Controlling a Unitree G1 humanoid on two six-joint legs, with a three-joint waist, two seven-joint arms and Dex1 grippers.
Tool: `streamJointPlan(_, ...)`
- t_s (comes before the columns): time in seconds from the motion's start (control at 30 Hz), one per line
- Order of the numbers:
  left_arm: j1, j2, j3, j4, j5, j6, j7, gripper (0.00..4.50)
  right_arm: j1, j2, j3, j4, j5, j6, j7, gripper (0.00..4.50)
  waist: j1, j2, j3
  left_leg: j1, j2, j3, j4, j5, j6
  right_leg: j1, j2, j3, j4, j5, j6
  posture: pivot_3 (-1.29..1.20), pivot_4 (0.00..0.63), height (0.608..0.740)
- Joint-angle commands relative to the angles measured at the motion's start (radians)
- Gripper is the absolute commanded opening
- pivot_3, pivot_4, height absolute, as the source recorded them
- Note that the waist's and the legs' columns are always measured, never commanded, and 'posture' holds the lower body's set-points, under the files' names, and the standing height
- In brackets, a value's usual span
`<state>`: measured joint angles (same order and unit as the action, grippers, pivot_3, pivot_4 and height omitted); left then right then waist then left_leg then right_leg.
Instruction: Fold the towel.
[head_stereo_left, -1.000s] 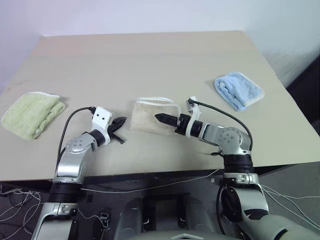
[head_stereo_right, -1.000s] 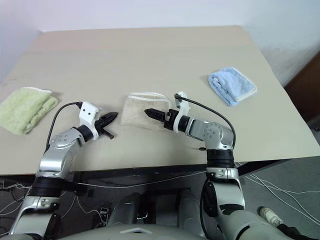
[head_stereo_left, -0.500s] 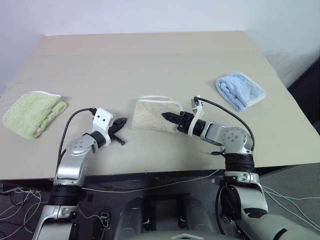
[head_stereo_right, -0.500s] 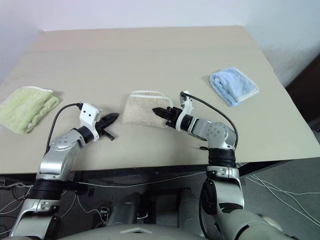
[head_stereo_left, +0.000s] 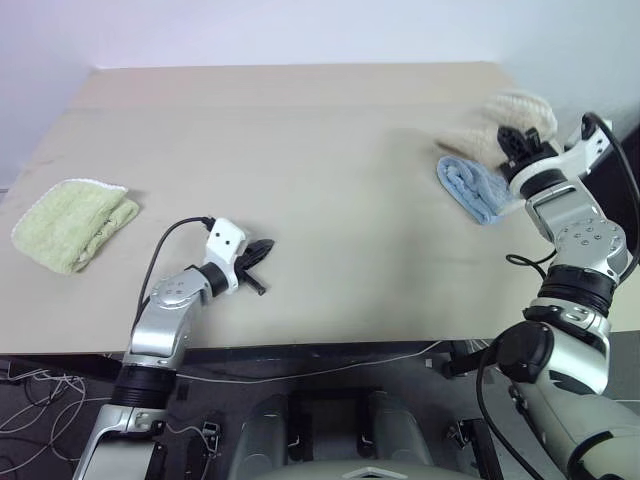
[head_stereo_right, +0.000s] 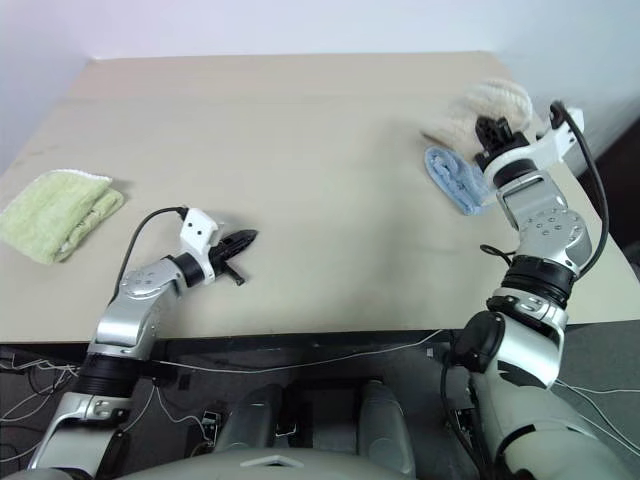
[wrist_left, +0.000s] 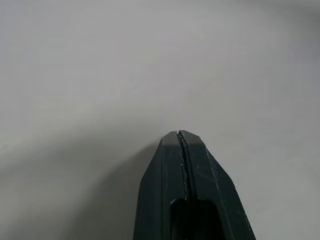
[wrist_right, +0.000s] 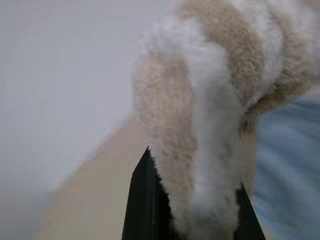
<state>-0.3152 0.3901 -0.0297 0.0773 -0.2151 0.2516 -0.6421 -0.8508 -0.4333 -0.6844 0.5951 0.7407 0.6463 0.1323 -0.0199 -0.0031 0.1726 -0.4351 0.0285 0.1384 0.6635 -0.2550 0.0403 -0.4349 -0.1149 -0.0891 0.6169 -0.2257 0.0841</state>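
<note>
Now the right gripper (head_stereo_right: 497, 130) is up at the table's far right corner, its two black fingers clamped on the beige towel (head_stereo_left: 508, 112), which bunches around them in a fluffy lump lifted off the surface. In the right wrist view the towel (wrist_right: 200, 125) fills the gap between the fingers (wrist_right: 142, 200), beige pile with a pale band running down it, so the jaws are pinched tight on cloth. Just beneath and beside that lump lies the folded blue towel (head_stereo_left: 472, 186), resting on the table (head_stereo_left: 330, 150) close to its right edge; the held towel overlaps its far end, and whether the two touch cannot be told.

The left gripper (head_stereo_left: 258, 252) sits low over the near half of the table, left of the middle, pointing toward the centre. Its fingers are pressed together with nothing between them; the left wrist view shows the two tips (wrist_left: 180, 137) meeting in a thin seam above bare tabletop.

A folded green towel (head_stereo_left: 70, 222) lies near the left edge, well apart from both grippers.
</note>
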Motion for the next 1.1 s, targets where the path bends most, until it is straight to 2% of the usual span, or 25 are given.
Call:
streamJointPlan(0.03, -0.019, -0.002, -0.015, -0.007, 0.011, -0.014, -0.008, 0.0, -0.025, -0.043, -0.019, 0.14, -0.037, -0.031, -0.083, 0.01, -0.001, 0.001, 0.0, 0.0, 0.0, 0.0, 0.0, 0.0, 0.0, 0.0, 0.0, 0.0, 0.0, 0.0, 0.0, 0.0, 0.15, 0.74)
streamJointPlan(0.17, -0.012, -0.004, -0.02, -0.016, 0.015, -0.012, -0.008, 0.0, -0.019, -0.044, -0.019, 0.193, -0.06, -0.09, -0.1, 0.01, 0.0, 0.001, 0.001, 0.0, 0.001, 0.001, 0.0, 0.0, 0.0, 0.0, 0.001, 0.001, 0.0, 0.0, 0.0, 0.0, 0.15, 0.74)
streamJointPlan(0.2, -0.01, -0.004, -0.02, -0.017, 0.015, -0.011, -0.007, 0.0, -0.019, -0.043, -0.02, 0.197, -0.059, -0.099, -0.1, 0.65, 0.0, 0.001, 0.001, 0.0, 0.001, 0.001, 0.0, 0.0, 0.0, 0.0, 0.001, 0.001, 0.0, 0.0, 0.001, 0.0, 0.15, 0.74)
streamJointPlan(0.37, 0.005, 0.002, -0.017, -0.034, 0.012, -0.005, -0.004, 0.0, 0.01, -0.013, -0.014, 0.121, -0.031, -0.106, -0.062, 2.22, 0.004, 0.001, 0.001, 0.0, 0.001, 0.001, 0.001, 0.0, 0.0, 0.0, 0.001, 0.001, 0.0, 0.001, 0.002, 0.0, 0.15, 0.74)
streamJointPlan(0.57, 0.006, -0.001, -0.011, -0.029, 0.009, -0.007, 0.002, 0.0, 0.076, 0.037, -0.056, -0.038, 0.019, -0.124, -0.098, 4.33, 0.005, 0.001, 0.001, 0.0, 0.001, 0.0, 0.001, 0.0, 0.0, 0.001, 0.001, 0.001, 0.0, 0.001, 0.002, 0.0, 0.15, 0.74)
streamJointPlan(0.6, 0.002, -0.003, -0.009, -0.023, 0.008, -0.009, 0.004, 0.0, 0.104, 0.045, -0.045, -0.095, 0.011, -0.136, -0.1, 4.48, 0.005, 0.001, 0.001, 0.0, 0.001, 0.0, 0.001, 0.0, 0.0, 0.0, 0.001, 0.001, 0.0, 0.001, 0.002, 0.0, 0.15, 0.74)
streamJointPlan(0.9, -0.082, -0.053, 0.023, 0.107, 0.026, -0.056, 0.082, 0.0, 0.376, 0.106, 0.097, -0.525, -0.123, -0.235, -0.132, 4.48, 0.004, 0.002, 0.0, 0.0, 0.001, 0.0, 0.001, 0.0, 0.0, 0.001, 0.001, 0.001, 0.0, 0.001, 0.002, 0.0, 0.15, 0.74)
streamJointPlan(1.0, -0.115, -0.065, 0.032, 0.152, 0.032, -0.085, 0.106, 0.0, 0.429, 0.082, 0.178, -0.601, -0.197, -0.253, -0.105, 4.48, 0.002, 0.002, 0.0, 0.001, 0.001, 0.0, 0.001, 0.0, 0.0, 0.001, 0.001, 0.001, 0.0, 0.001, 0.002, 0.0, 0.15, 0.74)
streamJointPlan(1.1, -0.136, -0.067, 0.054, 0.19, 0.037, -0.115, 0.137, 0.0, 0.475, 0.036, 0.309, -0.655, -0.341, -0.314, -0.059, 4.48, 0.004, 0.002, 0.0, 0.001, 0.001, 0.0, 0.001, 0.0, 0.0, 0.001, 0.001, 0.001, 0.0, 0.001, 0.002, 0.0, 0.15, 0.74)
